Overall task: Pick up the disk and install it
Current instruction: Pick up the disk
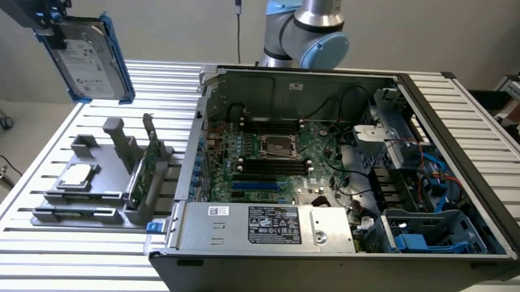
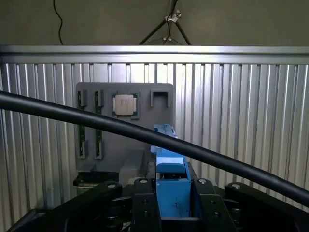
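The disk [image 1: 89, 58], a silver-grey drive with a white label in a blue carrier, hangs high above the table at the exterior view's far left. It stands on edge, tilted. My gripper [image 1: 50, 27] is shut on its upper end. In the wrist view the carrier's blue edge [image 2: 172, 186] sits clamped between my black fingers [image 2: 144, 205], with my gripper [image 2: 174, 205] above the slatted table.
A grey fixture [image 1: 89, 176] below the disk holds a small square silver chip [image 1: 77, 174] and an upright green circuit card [image 1: 142, 176]. The open computer case [image 1: 459, 134] fills the middle and right, with blue drive bays [image 1: 422, 234] at its near right corner. A black cable [image 2: 96, 123] crosses the wrist view.
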You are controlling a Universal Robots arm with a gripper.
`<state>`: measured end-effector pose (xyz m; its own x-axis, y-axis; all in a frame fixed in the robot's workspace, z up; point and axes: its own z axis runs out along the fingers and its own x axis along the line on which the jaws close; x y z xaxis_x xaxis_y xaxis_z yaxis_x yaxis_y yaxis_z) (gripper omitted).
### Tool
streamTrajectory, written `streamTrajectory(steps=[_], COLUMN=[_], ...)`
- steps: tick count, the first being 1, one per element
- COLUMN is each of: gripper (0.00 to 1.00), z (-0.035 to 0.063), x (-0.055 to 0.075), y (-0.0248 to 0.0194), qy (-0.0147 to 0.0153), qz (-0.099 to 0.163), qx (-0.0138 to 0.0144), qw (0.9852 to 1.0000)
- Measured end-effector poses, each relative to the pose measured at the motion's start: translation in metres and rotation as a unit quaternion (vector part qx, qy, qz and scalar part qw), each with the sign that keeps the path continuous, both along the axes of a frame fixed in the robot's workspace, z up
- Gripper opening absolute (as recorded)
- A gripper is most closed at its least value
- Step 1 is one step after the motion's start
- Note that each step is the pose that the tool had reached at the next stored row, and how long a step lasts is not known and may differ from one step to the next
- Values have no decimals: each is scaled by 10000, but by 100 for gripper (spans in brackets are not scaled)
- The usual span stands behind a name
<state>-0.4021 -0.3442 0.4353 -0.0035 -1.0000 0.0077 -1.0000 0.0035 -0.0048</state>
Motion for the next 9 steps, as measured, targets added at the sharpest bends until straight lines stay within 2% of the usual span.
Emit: streamTrajectory(steps=[9], gripper=[32], z=[98], x=[388], y=[-2], qy=[0], qz=[20], qx=[6], qw=[10000])
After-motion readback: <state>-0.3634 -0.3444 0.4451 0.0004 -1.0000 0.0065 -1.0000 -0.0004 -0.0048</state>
